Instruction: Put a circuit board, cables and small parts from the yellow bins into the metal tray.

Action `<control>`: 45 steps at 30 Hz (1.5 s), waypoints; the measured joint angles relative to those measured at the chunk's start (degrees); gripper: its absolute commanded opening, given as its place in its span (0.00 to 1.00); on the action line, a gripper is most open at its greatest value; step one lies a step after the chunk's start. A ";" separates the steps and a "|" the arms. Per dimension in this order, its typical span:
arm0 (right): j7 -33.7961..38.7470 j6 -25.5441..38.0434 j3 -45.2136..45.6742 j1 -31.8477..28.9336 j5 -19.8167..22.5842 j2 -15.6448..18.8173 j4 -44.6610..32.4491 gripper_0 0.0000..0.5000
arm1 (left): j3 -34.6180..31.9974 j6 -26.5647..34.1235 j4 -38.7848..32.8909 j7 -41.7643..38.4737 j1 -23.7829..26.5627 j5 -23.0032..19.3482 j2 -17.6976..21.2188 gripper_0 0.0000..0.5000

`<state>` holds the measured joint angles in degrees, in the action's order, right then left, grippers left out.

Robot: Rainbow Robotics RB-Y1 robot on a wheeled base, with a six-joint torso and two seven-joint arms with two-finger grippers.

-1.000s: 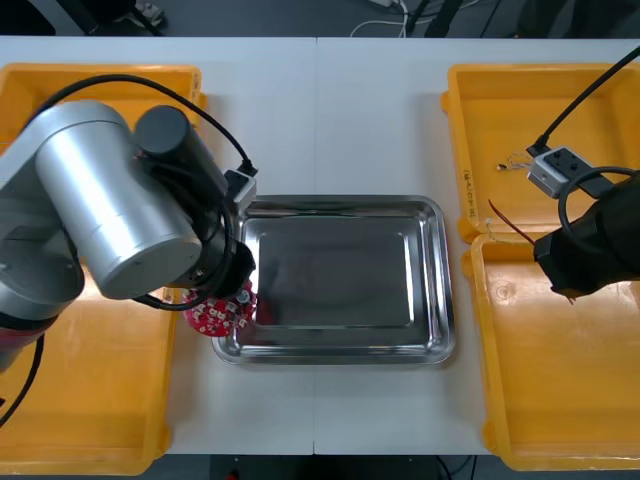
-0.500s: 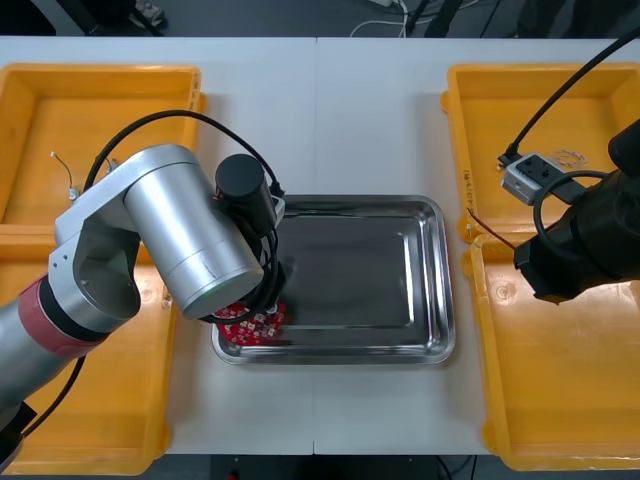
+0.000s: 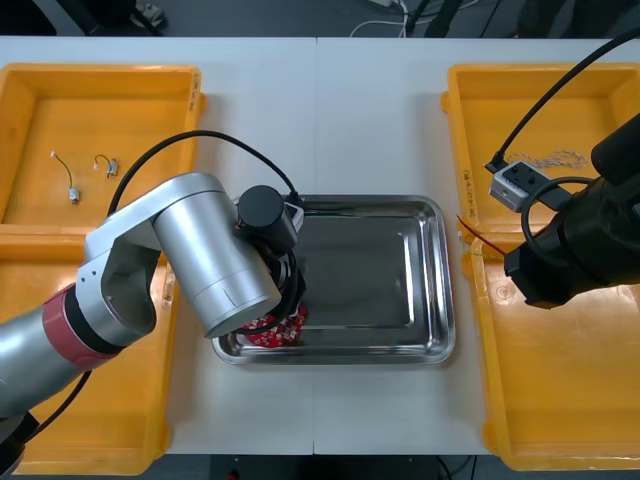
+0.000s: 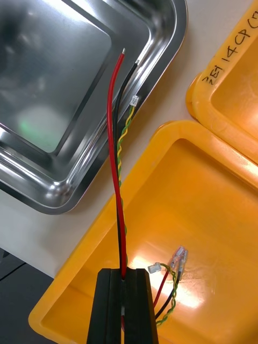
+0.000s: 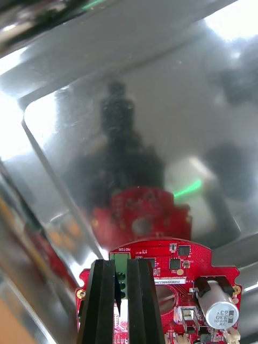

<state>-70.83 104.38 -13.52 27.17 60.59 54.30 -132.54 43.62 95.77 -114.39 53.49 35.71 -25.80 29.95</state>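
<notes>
A round red circuit board hangs low over the left end of the metal tray. My left gripper is shut on the board's green connector. From the front, the board peeks out under the left arm, inside the tray. My right gripper is shut on a red and yellow cable with a black strand. It hovers over the near right yellow bin, and the cable's free ends reach over the tray's corner. The right arm stands right of the tray.
Two small metal parts with thin wires lie in the far left bin. A pale thin cable lies in the far right bin. The held cable's other end hangs over the near right bin.
My left arm swung right, carrying the circuit board from the tray's left rim to inside it. My right arm shifted left toward the tray with the cable.
</notes>
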 measured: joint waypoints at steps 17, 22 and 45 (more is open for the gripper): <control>0.00 0.00 0.00 0.00 0.59 0.01 0.00 0.00 | 1.73 -2.65 1.98 0.00 0.04 0.63 -0.02 0.00; 0.00 0.00 0.00 0.00 0.60 0.01 0.00 0.00 | 1.80 -2.67 2.26 0.00 0.07 0.65 -0.02 0.00; 0.00 0.15 0.00 0.00 0.80 0.01 0.00 0.00 | 1.92 -4.58 4.27 0.00 0.12 0.81 -0.02 0.00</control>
<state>-70.83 104.52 -13.52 27.17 61.39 54.31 -132.54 45.54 91.18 -110.12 53.49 35.83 -24.99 29.93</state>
